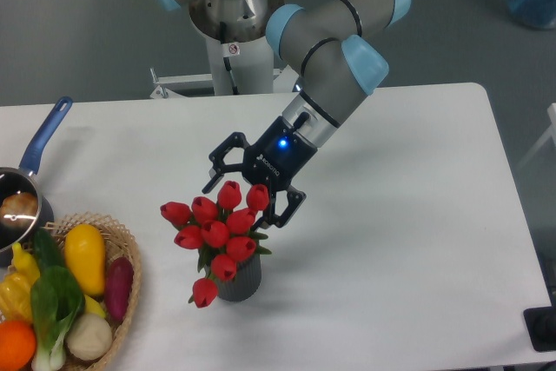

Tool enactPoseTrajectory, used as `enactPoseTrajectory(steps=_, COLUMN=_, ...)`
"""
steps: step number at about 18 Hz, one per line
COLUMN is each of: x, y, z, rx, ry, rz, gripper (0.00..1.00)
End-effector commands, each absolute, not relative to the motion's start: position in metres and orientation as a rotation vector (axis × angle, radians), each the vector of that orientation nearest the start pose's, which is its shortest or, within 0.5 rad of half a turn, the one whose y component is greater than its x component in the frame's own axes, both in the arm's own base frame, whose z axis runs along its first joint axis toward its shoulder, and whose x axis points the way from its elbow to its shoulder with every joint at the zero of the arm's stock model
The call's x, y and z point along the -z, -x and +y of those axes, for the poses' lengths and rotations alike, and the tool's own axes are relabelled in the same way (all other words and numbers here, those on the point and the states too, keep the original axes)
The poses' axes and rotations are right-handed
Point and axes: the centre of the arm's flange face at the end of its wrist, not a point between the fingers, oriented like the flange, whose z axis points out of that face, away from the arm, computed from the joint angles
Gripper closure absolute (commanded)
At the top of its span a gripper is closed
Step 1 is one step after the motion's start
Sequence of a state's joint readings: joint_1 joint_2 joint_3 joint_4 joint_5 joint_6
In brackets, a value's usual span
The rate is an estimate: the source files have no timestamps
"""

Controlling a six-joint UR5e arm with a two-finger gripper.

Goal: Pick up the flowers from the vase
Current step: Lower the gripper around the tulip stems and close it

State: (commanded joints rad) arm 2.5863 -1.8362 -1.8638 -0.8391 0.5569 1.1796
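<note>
Standing in the vase (238, 280) near the front of the desk (408, 241), the flowers (217, 232) spread wider than the ribbed grey cylinder that holds them, with one bud drooping low at the left. The gripper (249, 190) hangs at the upper right of the bunch with its fingers spread wide, one finger behind the top buds and the other just beside the right-hand ones.

The step in hand looks like the approach for the grasp. To do it well, the fingers should probably go lower, past the buds, so that they close on the gathered stems just above the vase mouth; a squeeze on the heads alone would likely catch only two or three. The lift should then go straight up, since a sideways pull could tip the light vase.

Stems are mostly hidden behind buds and leaves, so where they bunch together cannot be made out. Whether the fingers already touch any bud is unclear from this single view. At the left edge, a wicker basket (129, 301) of vegetables and a blue-handled saucepan (35, 162) are cut off.
</note>
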Motion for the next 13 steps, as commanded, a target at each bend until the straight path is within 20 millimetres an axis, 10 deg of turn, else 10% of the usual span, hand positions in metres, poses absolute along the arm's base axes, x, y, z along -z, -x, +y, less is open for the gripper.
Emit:
enactPoseTrajectory(steps=6, x=-0.330, y=0.353, z=0.473, rx=0.380, ry=2.127, rz=0.267, gripper=0.99)
enactPoseTrajectory(steps=13, x=-0.355, y=0.357, z=0.470, rx=0.357, ry=2.116, rz=0.233, gripper=1.00)
